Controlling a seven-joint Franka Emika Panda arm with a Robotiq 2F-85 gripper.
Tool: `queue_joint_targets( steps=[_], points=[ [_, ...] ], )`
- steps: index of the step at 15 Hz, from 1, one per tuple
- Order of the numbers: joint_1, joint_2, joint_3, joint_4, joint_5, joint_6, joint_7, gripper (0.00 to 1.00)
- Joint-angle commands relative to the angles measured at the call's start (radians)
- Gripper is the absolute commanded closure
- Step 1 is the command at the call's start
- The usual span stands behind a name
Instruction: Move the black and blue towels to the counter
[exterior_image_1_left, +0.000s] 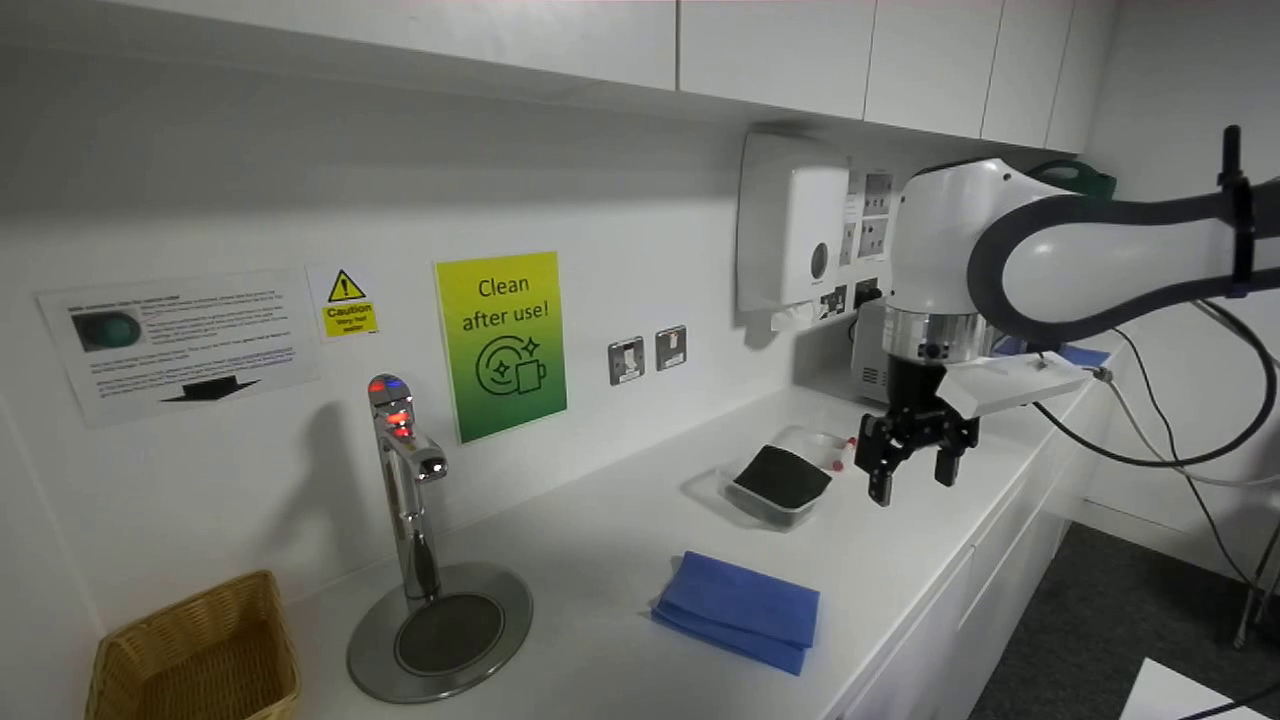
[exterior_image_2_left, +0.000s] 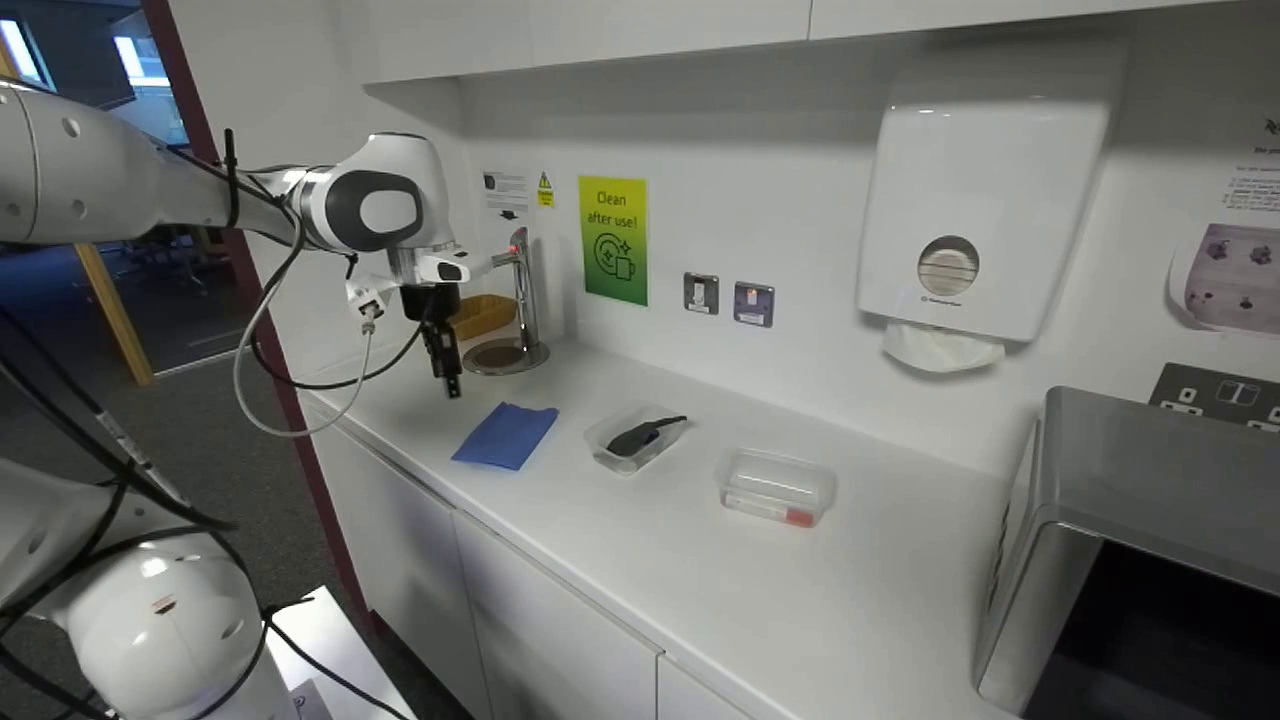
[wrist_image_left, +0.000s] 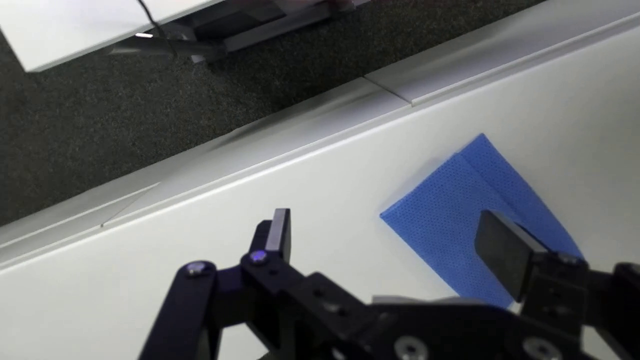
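A folded blue towel (exterior_image_1_left: 740, 605) lies flat on the white counter (exterior_image_1_left: 600, 560). It also shows in an exterior view (exterior_image_2_left: 507, 435) and in the wrist view (wrist_image_left: 450, 220). A black towel-like piece (exterior_image_1_left: 785, 477) sits tilted in a clear plastic tub (exterior_image_2_left: 612, 460); that view shows it as a dark, narrow shape (exterior_image_2_left: 640, 437). My gripper (exterior_image_1_left: 913, 480) is open and empty. It points down and hangs above the counter, apart from both towels. In the wrist view, the gripper (wrist_image_left: 390, 235) has its right finger overlapping the blue towel in the picture.
A second clear tub (exterior_image_2_left: 775, 485) with a red-ended item stands nearer the microwave (exterior_image_2_left: 1150, 500). A tap (exterior_image_1_left: 405, 490) with a round drain and a wicker basket (exterior_image_1_left: 190, 660) stand at the far end. A paper dispenser (exterior_image_1_left: 795, 220) hangs on the wall below the cupboards.
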Motion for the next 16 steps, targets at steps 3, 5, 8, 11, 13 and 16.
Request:
queue_joint_targets(
  steps=[3, 5, 8, 11, 13, 16],
  points=[
    [-0.062, 0.021, -0.068, 0.02, -0.226, 0.009, -0.324, 0.0],
    [-0.044, 0.048, -0.186, 0.028, -0.246, 0.104, -0.474, 0.0],
    [-0.066, 0.126, -0.338, 0.086, -0.106, 0.229, -0.696, 0.0],
    [-0.054, 0.218, -0.468, 0.177, 0.093, 0.216, -0.907, 0.0],
    [-0.059, 0.275, -0.518, 0.236, 0.216, 0.167, -1.02, 0.0],
    [-0.087, 0.363, -0.549, 0.305, 0.345, 0.09, -1.121, 0.0]
  ],
)
